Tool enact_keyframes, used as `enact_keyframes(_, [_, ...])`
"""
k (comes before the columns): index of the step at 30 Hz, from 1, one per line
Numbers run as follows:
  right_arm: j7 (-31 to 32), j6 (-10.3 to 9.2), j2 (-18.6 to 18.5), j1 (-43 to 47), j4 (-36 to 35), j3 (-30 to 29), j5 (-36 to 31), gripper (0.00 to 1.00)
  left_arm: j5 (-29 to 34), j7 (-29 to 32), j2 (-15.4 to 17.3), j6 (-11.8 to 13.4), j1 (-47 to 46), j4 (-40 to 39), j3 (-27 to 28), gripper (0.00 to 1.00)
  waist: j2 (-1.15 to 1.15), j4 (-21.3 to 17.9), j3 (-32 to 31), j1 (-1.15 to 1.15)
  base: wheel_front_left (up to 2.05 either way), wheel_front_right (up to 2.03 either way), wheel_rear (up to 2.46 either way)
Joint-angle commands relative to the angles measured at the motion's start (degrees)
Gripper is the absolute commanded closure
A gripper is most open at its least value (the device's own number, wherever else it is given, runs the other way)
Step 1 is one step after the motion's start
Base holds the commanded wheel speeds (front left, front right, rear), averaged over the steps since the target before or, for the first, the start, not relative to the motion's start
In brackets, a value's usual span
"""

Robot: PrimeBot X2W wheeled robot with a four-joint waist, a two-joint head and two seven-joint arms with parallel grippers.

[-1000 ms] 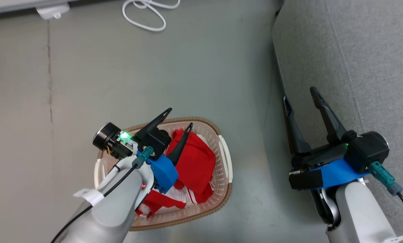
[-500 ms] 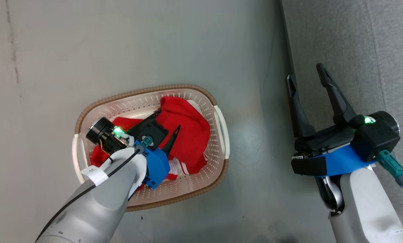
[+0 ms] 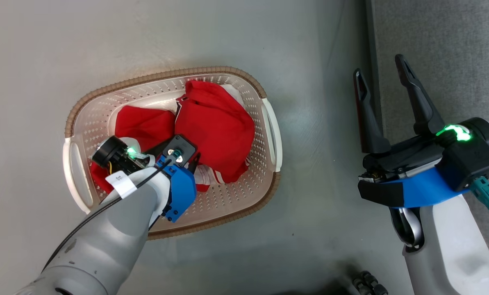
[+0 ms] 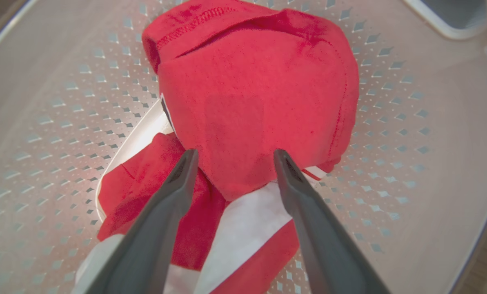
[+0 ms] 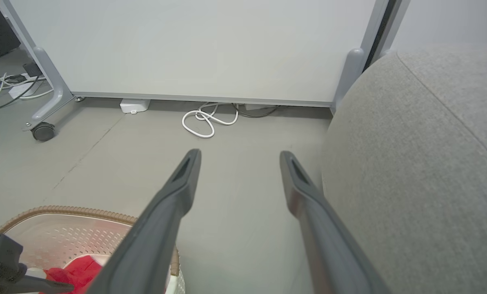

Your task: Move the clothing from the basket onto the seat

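**Location.** The clothing (image 3: 215, 127) lies wholly inside the basket (image 3: 166, 76), which stands on the floor (image 3: 146, 32) just beside the front edge of the seat (image 3: 453, 41). The upper garment (image 4: 251, 106) is heaped toward the basket's seat-side handle. The lower garment (image 3: 144, 125) lies partly beneath it, toward the basket's middle, with white striping showing at the near side.

**Left gripper** (image 4: 234, 155). It is inside the basket, jaws spread wide with nothing between them. The tips straddle the near edge of the upper garment (contact with the cloth cannot be confirmed).

**Right gripper** (image 3: 380, 67). Its jaws are spread and empty. It is held over the line where floor meets seat, well apart from the basket.

**Handling assessment.** The fabric appears soft, light and limp. It should crush readily under the jaws, then sag and trail once lifted. No fragility is expected.

**Recommended hold.** Take the raised crown of the upper garment, where the folds stack thick, and go deep enough to gather several layers. A shallow pinch on a single layer or on the white trim would likely slip, and a hold too low risks catching the lower garment as well
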Motion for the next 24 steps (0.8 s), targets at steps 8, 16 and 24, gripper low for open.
enact_keyframes(8, [-0.2, 0.03, -0.18, -0.74, -1.95, 0.11, -0.93, 0.0, -5.38, 3.71, 1.41, -0.04, -3.64, 1.33, -2.67, 0.0, 0.0, 0.01, 4.32, -0.01, 0.0, 0.0, 0.0])
enact_keyframes(16, [-0.2, 0.03, -0.19, -0.21, -2.85, 0.04, -1.38, 0.0, -11.0, 3.66, 1.31, -0.04, -5.79, -1.63, -5.26, 0.0, 0.0, 0.31, 7.38, -0.01, 0.0, 0.0, 0.0])
enact_keyframes(24, [-0.2, 0.03, -0.18, -0.05, -3.02, 0.17, -1.52, 0.0, -16.57, 2.54, 0.32, -0.04, -7.66, -2.45, -7.73, 0.0, 0.0, 0.6, 8.82, -0.01, 0.0, 0.0, 0.0])
